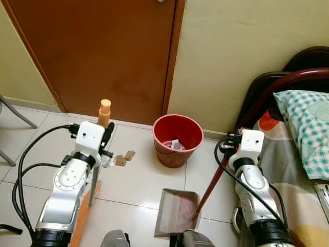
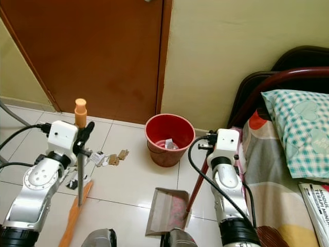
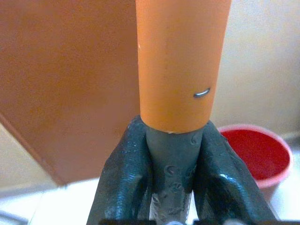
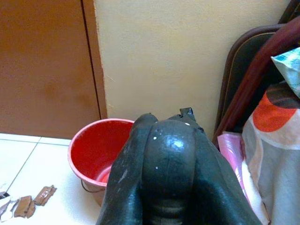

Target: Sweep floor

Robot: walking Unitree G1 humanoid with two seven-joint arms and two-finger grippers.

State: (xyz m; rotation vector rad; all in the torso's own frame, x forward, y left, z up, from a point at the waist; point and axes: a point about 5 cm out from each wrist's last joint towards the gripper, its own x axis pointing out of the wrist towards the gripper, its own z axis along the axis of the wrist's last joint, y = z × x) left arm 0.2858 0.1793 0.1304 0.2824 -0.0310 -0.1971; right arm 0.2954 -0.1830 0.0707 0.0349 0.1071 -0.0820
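In the lower left of the head view, the left arm is reaching up and forward from the bottom edge, its silver forearm slanting toward the brown door (image 1: 103,51). The left gripper (image 1: 105,138) is clamping the broom handle (image 1: 104,112), a grey pole capped in orange that is standing nearly upright just in front of the door; in the left wrist view the two black fingers (image 3: 122,173) are pressing against the grey shaft from both sides, right under the orange cap. The orange broom head (image 1: 82,216) is lying low along the bottom left, beside that arm.

On the lower right, the right arm is rising almost straight up beside the bed (image 1: 288,154). The right gripper (image 1: 226,146) is holding the dark red handle of the dustpan (image 1: 176,212), its fingers (image 4: 164,173) closed together around the handle's top. The dustpan is sitting on the white tiled floor (image 1: 139,175) at bottom centre, with pinkish debris in it.

A red bucket (image 1: 178,139) is standing in mid-frame by the wall, with scraps inside. Brown litter scraps (image 1: 122,158) are lying on the tiles between the bucket and the broom.
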